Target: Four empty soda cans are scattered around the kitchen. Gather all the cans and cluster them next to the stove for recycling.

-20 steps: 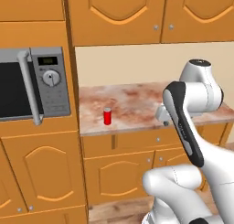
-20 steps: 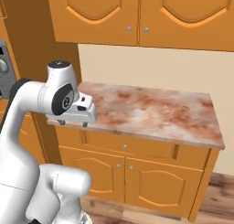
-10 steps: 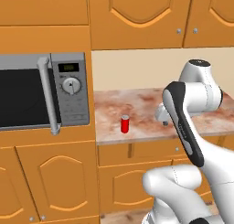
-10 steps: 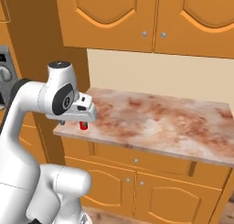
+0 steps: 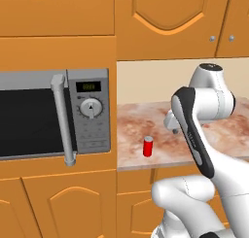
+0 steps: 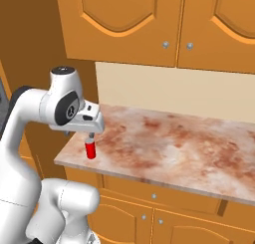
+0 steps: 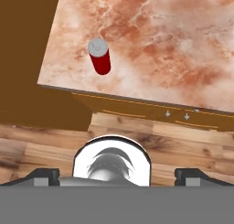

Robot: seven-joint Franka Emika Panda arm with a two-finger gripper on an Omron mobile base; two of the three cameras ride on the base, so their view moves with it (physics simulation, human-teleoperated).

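One red soda can [image 5: 148, 146] with a silvery top stands upright on the marble counter [image 5: 136, 157], close to its left end and front edge. The right base view has the can [image 6: 90, 149] just below my hand. My gripper [image 6: 90, 135] hangs above and slightly in front of it, apart from it. In the hand view the can [image 7: 99, 56] lies ahead and a little left. The gripper [image 7: 118, 175] is open wide, with nothing between its fingertips [image 7: 45, 174]. The stove is out of view.
A grey and black microwave [image 5: 53, 115] sits built into the tall orange cabinet left of the counter. Wall cabinets [image 6: 149, 24] hang above the counter [image 6: 174, 143], and drawers and doors [image 6: 149, 215] lie under it. Plank floor [image 7: 41, 147] shows below the counter edge.
The whole picture has shifted right and grown larger, so the base has driven left and closer to the counter. The arm keeps its pose on the base, and the gripper stays open.
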